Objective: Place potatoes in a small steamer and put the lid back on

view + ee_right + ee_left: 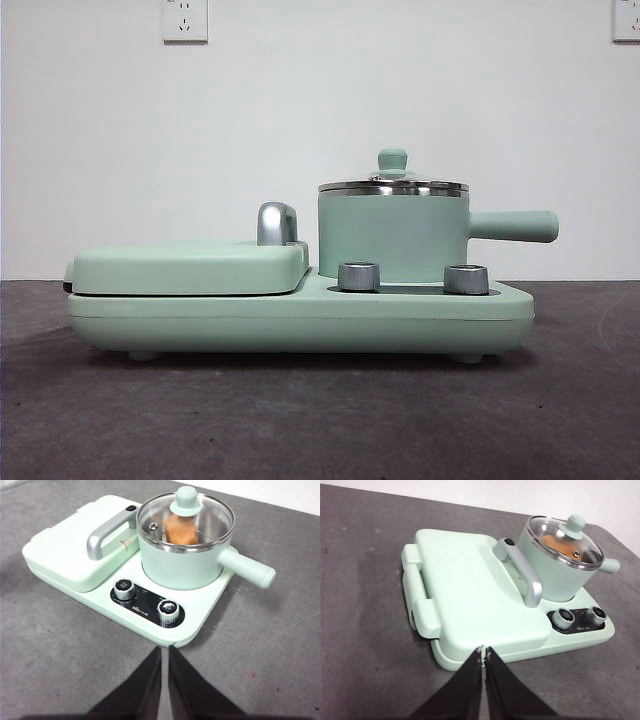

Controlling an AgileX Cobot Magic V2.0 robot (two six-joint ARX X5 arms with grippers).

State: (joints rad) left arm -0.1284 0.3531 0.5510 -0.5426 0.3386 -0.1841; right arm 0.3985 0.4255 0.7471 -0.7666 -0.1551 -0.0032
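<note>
Evidently finished: left end effector [483,655] pressed together, clear of the griddle [190,268]; potatoes [181,528] sit inside the small steamer [392,238] under the lid [185,516]; right end effector [164,652] likewise closed, empty, above the worktop [300,420].

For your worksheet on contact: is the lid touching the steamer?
Touching. In the front view the lid sits flush on the steamer rim with no gap; the right wrist view shows it seated all round.

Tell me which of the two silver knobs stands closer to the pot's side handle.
The knob at the control panel's outer end, toward the steamer's handle; the other knob sits beside the griddle cover.
</note>
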